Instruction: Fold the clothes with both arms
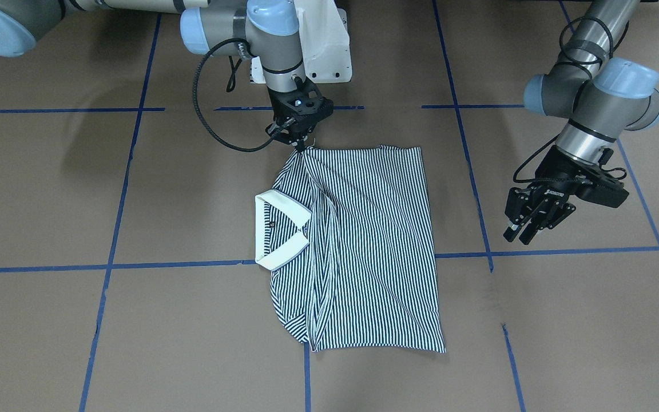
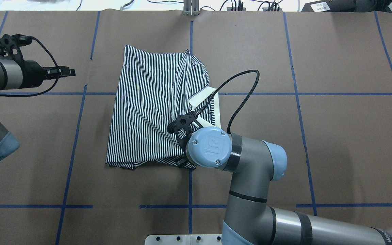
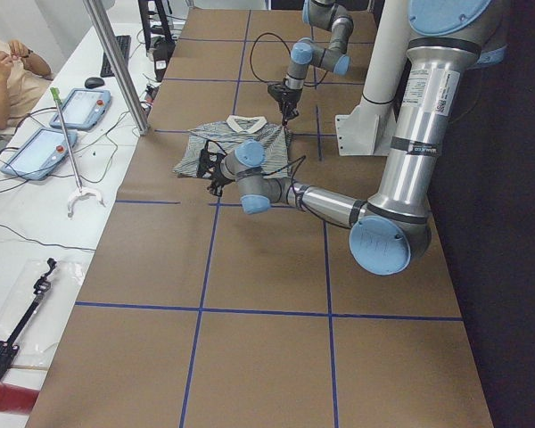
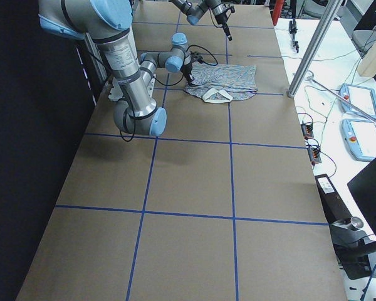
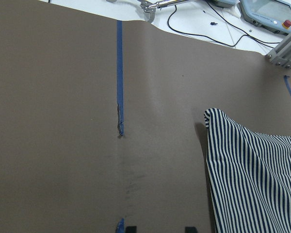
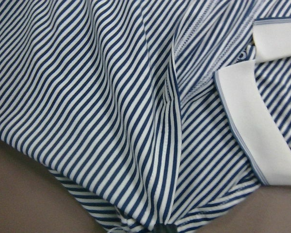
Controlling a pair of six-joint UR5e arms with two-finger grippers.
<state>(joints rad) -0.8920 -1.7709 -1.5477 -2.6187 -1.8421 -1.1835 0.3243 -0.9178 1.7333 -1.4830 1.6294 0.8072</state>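
The navy-and-white striped polo shirt (image 1: 364, 246) lies partly folded on the brown table, its cream collar (image 1: 275, 229) toward the robot's right. It also shows in the overhead view (image 2: 145, 109) and fills the right wrist view (image 6: 111, 97). My right gripper (image 1: 301, 146) is shut on the shirt's near corner at the robot's side, with cloth gathered into a ridge under it. In the overhead view its wrist hides the fingers. My left gripper (image 1: 519, 234) is open and empty, off the shirt's left edge and above the table. Its fingertips (image 5: 131, 228) stand apart.
Blue tape lines (image 1: 118, 194) divide the brown table cover. The white pedestal base (image 1: 324, 46) stands behind the shirt. A metal post (image 3: 116, 62), tablets (image 3: 36, 152) and cables lie on the white bench at the far edge, where a person (image 3: 0, 76) sits.
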